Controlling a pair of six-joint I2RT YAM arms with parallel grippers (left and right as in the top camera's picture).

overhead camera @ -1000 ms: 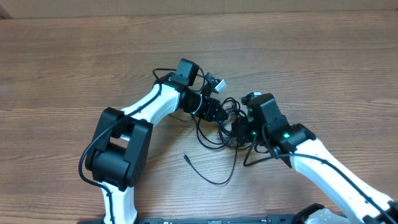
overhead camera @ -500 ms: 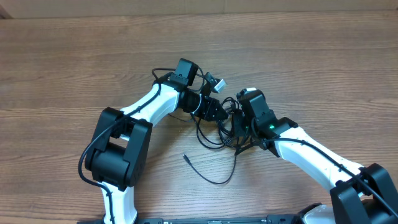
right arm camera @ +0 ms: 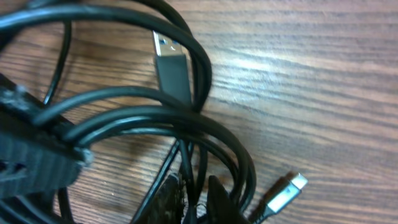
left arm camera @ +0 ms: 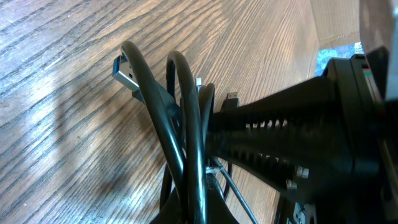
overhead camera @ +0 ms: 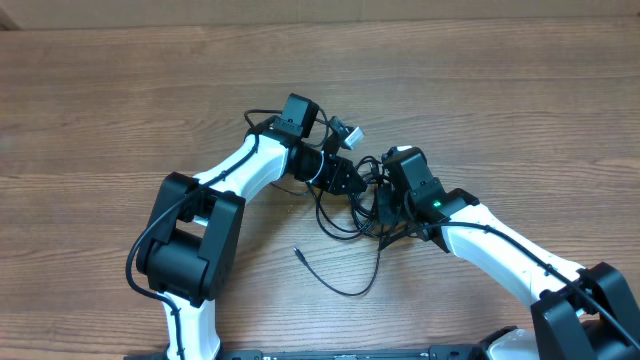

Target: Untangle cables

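Cables [overhead camera: 350, 210]: thin black cords bunched in a knot on the wooden table [overhead camera: 120, 100].
Left gripper [overhead camera: 358, 188]: at the knot's upper-left edge, jaws pressed together, pinching several cords.
Right gripper [overhead camera: 382, 215]: at the knot's right side, jaws closed on cords running into them.
USB-A plug [left arm camera: 126, 73]: silver-tipped, sticking out of the knot's loops.
Loose cord end [overhead camera: 298, 253]: lower left of the knot, lying flat.

I'm looking at a brown wood-grain table [overhead camera: 520, 90]. A paler tan strip [overhead camera: 300, 10] runs beyond the table's far edge, and soft light glares off its top.
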